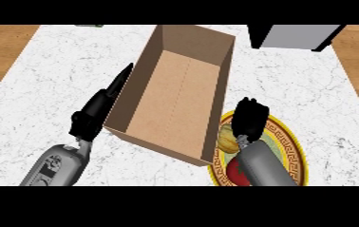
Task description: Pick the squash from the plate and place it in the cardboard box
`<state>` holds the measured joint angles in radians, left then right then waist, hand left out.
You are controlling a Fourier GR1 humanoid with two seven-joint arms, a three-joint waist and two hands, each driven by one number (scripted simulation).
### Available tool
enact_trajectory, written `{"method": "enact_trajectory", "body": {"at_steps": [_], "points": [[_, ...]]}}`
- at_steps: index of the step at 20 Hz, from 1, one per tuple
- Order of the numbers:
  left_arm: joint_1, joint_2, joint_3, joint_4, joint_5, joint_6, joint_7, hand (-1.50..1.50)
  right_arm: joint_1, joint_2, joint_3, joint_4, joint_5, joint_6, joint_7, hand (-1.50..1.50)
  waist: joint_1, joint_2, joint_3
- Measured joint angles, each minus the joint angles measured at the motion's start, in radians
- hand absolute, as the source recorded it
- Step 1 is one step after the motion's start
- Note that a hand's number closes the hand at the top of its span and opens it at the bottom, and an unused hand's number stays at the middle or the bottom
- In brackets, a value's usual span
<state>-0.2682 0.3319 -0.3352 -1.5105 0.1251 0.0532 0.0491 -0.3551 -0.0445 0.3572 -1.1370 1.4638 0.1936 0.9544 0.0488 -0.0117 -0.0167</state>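
Observation:
A yellow-orange squash (226, 139) lies on a round plate (291, 150) with a pale green centre and a gold patterned rim, at the lower right. My right hand (250, 119) hangs over the squash with its fingers curled downward, and it hides part of the squash. A good part of the squash shows left of the wrist. Whether the fingers close on it cannot be seen. The open cardboard box (175, 95) stands in the middle, its right wall touching the plate's left edge. My left hand (98, 109) rests beside the box's left wall with fingers straight.
A dark grey appliance (294, 36) stands at the back right of the white marble counter (56, 69). A small green object (89, 25) peeks in at the back left edge. Wooden floor shows beyond the counter on both sides.

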Motion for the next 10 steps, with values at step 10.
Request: {"method": "enact_trajectory", "body": {"at_steps": [10], "points": [[0.04, 0.213, 0.179, -0.034, 0.006, -0.095, -0.042, 0.0, -0.053, -0.046, 0.325, -0.147, -0.137, -0.05, -0.678, 1.5, 0.1, 0.025, 0.019]]}}
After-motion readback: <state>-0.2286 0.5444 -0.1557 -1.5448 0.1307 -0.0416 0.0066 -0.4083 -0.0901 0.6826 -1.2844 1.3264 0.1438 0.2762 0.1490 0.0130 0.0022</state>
